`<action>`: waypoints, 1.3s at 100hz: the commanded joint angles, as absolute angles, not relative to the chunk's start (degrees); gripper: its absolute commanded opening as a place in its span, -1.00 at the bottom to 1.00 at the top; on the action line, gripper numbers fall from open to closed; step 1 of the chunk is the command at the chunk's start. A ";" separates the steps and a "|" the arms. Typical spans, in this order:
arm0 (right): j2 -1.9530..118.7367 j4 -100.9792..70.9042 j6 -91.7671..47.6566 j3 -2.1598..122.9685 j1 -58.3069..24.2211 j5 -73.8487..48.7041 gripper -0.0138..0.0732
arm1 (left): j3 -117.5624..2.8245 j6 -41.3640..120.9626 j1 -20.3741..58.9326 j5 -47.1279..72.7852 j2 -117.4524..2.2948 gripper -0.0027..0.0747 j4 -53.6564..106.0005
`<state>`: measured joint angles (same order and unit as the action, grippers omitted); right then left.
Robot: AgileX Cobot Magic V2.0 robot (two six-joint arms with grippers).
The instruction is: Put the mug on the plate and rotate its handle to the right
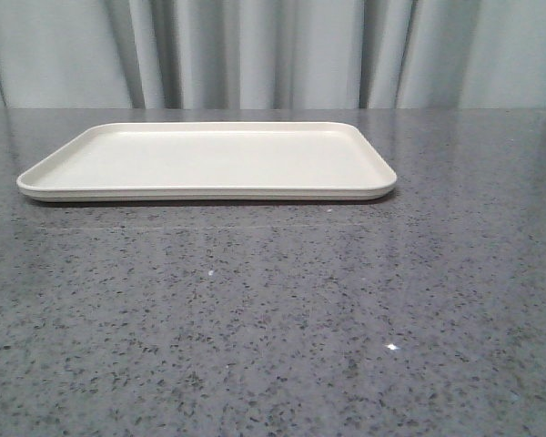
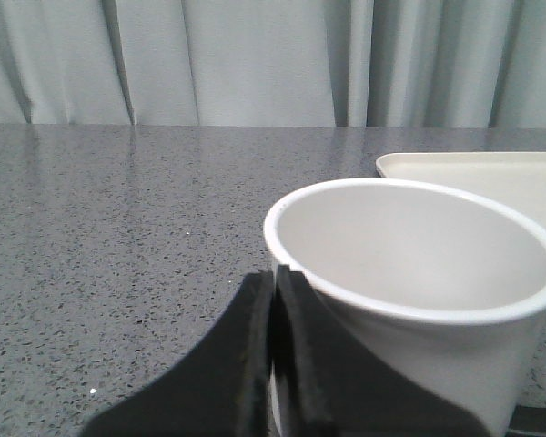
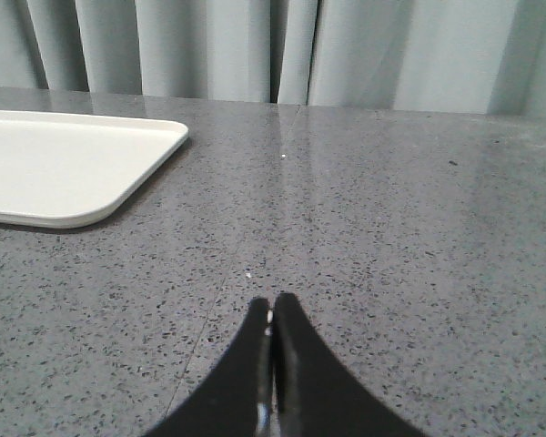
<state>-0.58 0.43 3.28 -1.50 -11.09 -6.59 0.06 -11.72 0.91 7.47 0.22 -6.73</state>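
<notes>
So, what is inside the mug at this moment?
The left wrist view shows the mug holding nothing on its white inner wall. Its bottom is hidden below the near rim. The left gripper is shut on that rim.

The plate (image 1: 209,159) is a plain cream-white, unpatterned, with a slightly paler rim. The table (image 1: 273,319) beneath it is dark grey stone, speckled all over with black and white flecks and glossy enough to carry pale reflections. The curtain (image 1: 273,50) behind is a light grey-blue with darker vertical fold shadows. The mug (image 2: 419,264) is white inside and out. The left gripper (image 2: 275,350) and the right gripper (image 3: 271,355) are both matt black.
</notes>
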 commanded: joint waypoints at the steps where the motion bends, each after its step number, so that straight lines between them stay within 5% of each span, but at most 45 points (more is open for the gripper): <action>1: -1.77 1.00 2.95 -1.58 -10.65 -2.41 -0.83 | 0.56 -11.96 0.85 3.05 1.92 -0.98 -6.34; 88: -1.71 0.56 2.95 -0.37 -10.65 4.23 -0.83 | -2.21 -12.62 0.85 -4.85 1.92 -0.98 -5.61; 130: 11.75 -1.71 2.95 24.14 -10.65 -20.37 -0.83 | -32.33 -12.86 0.85 21.55 -12.01 -0.98 -2.10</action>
<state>6.36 -1.64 3.18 17.43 -11.09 -18.69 -25.02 -12.09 0.91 18.39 -6.33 -3.86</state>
